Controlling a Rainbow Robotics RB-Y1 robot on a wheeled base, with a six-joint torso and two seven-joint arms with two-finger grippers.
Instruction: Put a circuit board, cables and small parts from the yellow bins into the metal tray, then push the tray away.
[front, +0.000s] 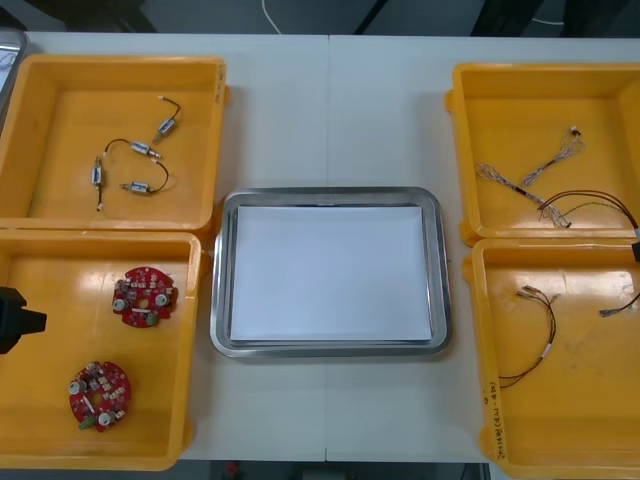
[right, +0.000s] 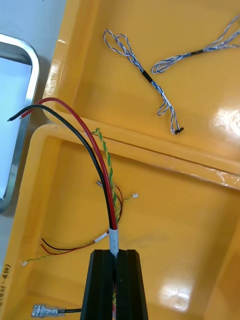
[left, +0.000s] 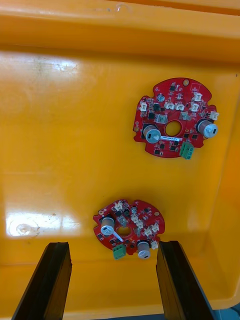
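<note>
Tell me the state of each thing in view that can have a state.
Left gripper: open, over the near left yellow bin.
Right gripper: shut on the red and black cable.
Metal tray: nothing in it, white inside.
Circuit boards: two, lying flat in that bin, not gripped.
Blue and white cables: lying loose in the far right bin.

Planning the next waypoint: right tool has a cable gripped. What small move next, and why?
Probably: move the right tool toward the metal tray. It is shut on the red and black cable over the near right yellow bin, and the tray's white inside is bare. The left tool hangs open above a circuit board and can wait.
</note>
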